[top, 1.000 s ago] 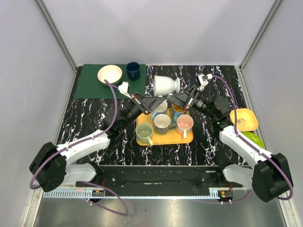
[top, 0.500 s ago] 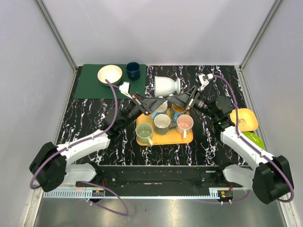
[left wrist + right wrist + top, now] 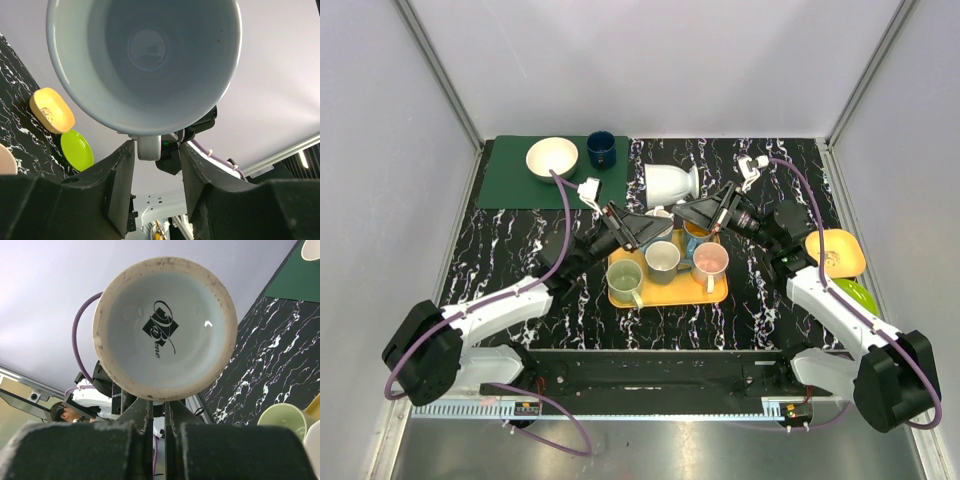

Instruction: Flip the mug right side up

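The white mug [image 3: 670,183] hangs on its side in the air above the tray's far edge. In the left wrist view its open mouth [image 3: 145,55] faces the camera, and its handle [image 3: 149,147] sits between the parted fingers [image 3: 120,175] with a gap on the right side. My left gripper [image 3: 648,222] is open around that handle. In the right wrist view the mug's base with a black logo [image 3: 165,327] fills the frame. My right gripper [image 3: 159,407] is shut on the mug's handle, seen from above at its tip [image 3: 682,213].
An orange tray [image 3: 665,294] below holds several upright mugs. A green mat [image 3: 515,185] at the back left carries a cream bowl [image 3: 551,157] and a dark blue cup [image 3: 601,149]. A yellow dish [image 3: 836,252] and a green plate [image 3: 858,293] lie at the right.
My left gripper has opened off the mug's handle and drawn back slightly toward the tray. The mug stays in the right gripper, barely moved.
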